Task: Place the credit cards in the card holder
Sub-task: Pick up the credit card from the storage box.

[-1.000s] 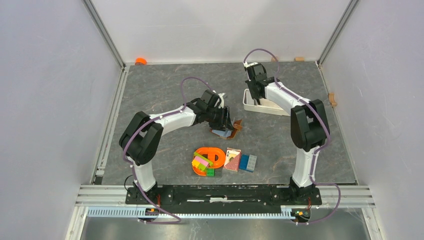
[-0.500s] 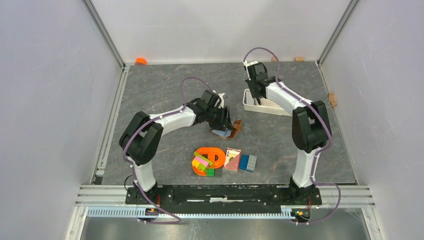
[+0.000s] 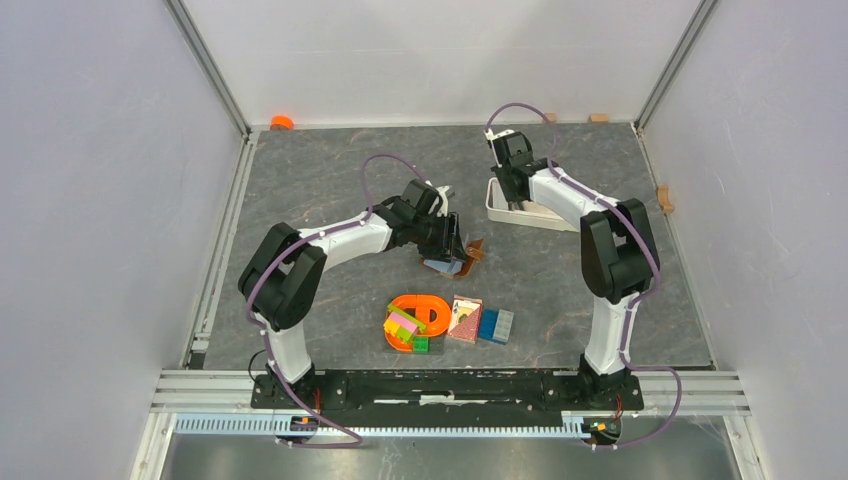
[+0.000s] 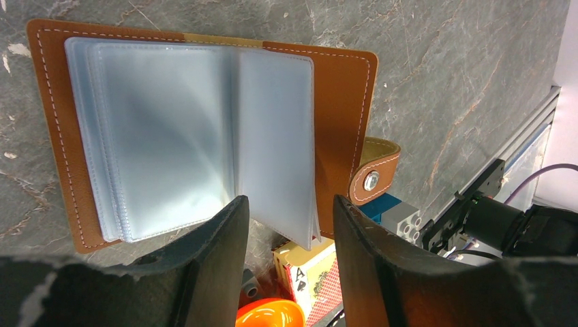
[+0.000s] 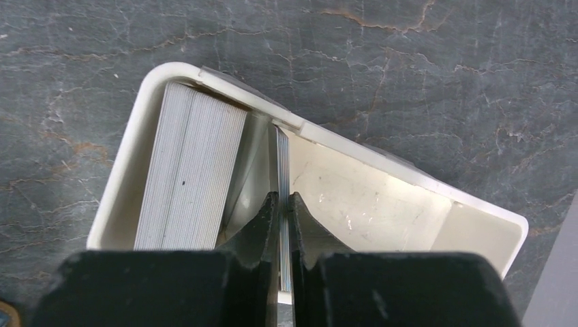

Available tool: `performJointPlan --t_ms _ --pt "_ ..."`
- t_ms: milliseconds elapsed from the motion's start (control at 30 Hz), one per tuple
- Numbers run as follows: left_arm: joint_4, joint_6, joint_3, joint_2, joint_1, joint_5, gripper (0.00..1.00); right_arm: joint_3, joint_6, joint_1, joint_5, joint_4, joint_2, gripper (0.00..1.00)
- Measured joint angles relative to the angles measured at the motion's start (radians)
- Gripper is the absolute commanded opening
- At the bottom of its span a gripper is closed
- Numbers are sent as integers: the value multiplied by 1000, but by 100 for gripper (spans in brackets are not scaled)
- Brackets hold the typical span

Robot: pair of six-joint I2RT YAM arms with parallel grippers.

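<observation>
Left wrist view shows the left gripper (image 4: 287, 225) nearest the lens, its two dark fingers (image 4: 218, 259) spread well apart over the near edge of the card holder (image 4: 341, 102). A loose leaf of the clear sleeves (image 4: 163, 136) hangs in the gap between them, but whether either finger touches it cannot be told. Beyond the fingers the holder lies open and flat on the grey table (image 4: 477, 61), clear-sleeve side up. Its long axis runs across the view and its spine runs away from the camera. The clasp strap (image 4: 373, 178) sticks out to the right, toward a red playing-card pack (image 4: 310, 272) and a blue block (image 4: 392, 211). In the right wrist view the right gripper (image 5: 281, 204) has its tips pressed almost together, pinching a thin card (image 5: 281, 157) that stands on edge and points straight away from the camera. Just left of it, a thick stack of credit cards (image 5: 187, 170) stands on edge against the end of the white tray (image 5: 368, 204). From the top external view the holder (image 3: 462, 262) sits mid-table and the tray (image 3: 545, 215) lies farther back, on the right.
</observation>
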Motion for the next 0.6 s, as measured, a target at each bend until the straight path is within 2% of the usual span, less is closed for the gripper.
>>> performJointPlan --t_ms 600 --pt "0 0 0 0 0 0 55 -14 -47 1 62 11 15 18"
